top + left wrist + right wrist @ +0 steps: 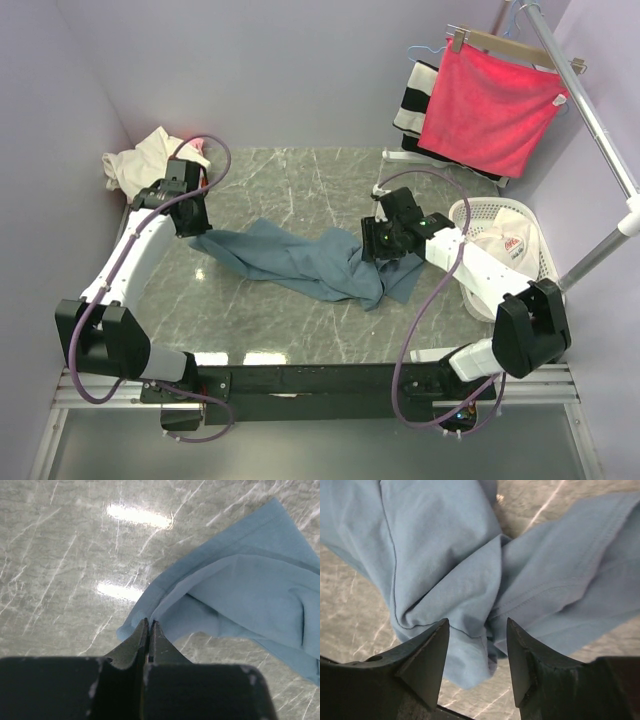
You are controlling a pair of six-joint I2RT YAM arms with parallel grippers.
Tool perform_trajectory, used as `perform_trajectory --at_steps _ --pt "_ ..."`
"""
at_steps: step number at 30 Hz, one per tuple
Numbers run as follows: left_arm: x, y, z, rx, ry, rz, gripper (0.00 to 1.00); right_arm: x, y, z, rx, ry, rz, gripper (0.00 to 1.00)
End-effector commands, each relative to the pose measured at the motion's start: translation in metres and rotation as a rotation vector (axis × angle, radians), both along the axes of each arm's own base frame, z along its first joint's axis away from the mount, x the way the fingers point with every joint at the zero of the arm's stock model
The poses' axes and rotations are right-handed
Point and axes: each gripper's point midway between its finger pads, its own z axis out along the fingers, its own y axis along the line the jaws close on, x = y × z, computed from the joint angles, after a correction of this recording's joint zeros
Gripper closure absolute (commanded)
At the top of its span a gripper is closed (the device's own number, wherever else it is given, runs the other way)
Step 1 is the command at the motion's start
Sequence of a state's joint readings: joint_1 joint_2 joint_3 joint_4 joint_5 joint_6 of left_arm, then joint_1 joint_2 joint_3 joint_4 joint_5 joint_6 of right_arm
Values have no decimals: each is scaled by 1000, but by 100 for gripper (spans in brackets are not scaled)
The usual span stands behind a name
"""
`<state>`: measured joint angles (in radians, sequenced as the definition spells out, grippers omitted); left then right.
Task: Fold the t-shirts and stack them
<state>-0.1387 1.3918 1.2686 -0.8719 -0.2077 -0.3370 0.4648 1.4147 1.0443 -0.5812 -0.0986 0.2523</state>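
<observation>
The blue-grey t-shirt (300, 258) is sprawled across the middle of the table (290, 180), its 9 o'clock end pinched tight by the left gripper (149, 626); the right gripper (477, 652) is half open and closing over the bunched-up 3 o'clock end

Overhead view; both wrist cameras close above blue-grey t-shirt (290, 258)

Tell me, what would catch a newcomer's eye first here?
Probably the bright pink-red towel, hanging from a hanger at the back right. Next comes the blue-grey t-shirt, sprawled and crumpled across the middle of the marble table between the two arms. The left tool is shut on one edge of it, while the right tool is closing over a bunched fold.
</observation>
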Motion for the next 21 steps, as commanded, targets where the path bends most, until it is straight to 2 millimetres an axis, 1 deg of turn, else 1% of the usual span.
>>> perform_trajectory --at_steps 1,5,6,8,9,10,12,13,14,15,16,17,18,19,20,21 --pt "4 1 -3 -1 -7 2 99 0 11 -7 46 33 48 46" --pt "3 0 -7 -2 2 -3 99 -4 14 -11 59 56 70 52" --pt "3 0 -7 -1 3 -2 99 -3 14 -10 60 50 68 66" --pt "3 1 -9 2 6 -2 99 -2 15 -6 70 41 70 76" --pt "3 1 -11 3 12 -2 99 -2 14 -5 68 40 66 96" --pt "2 1 -12 3 17 -2 99 -1 14 -3 67 35 60 100" --pt "1 1 -14 5 22 0 99 3 12 11 71 -16 57 100" --pt "3 1 -11 6 13 2 99 6 10 21 72 -53 48 100" --pt "4 4 -8 16 5 12 99 10 8 45 89 -126 30 100" --pt "4 5 -1 22 -11 18 99 14 0 59 73 -177 -5 100" --pt "8 7 9 26 -40 25 99 16 -4 75 72 -224 -24 100" --pt "9 9 18 30 -61 35 99 15 -10 111 95 -314 -47 100" --pt "10 12 32 35 -98 47 99 17 -21 131 82 -380 -92 100" --pt "14 13 50 35 -144 53 99 16 -28 150 87 -437 -116 100" --pt "15 15 63 39 -175 62 99 8 -39 189 119 -542 -155 100" --pt "13 19 82 46 -227 78 99 4 -45 210 136 -602 -176 100"
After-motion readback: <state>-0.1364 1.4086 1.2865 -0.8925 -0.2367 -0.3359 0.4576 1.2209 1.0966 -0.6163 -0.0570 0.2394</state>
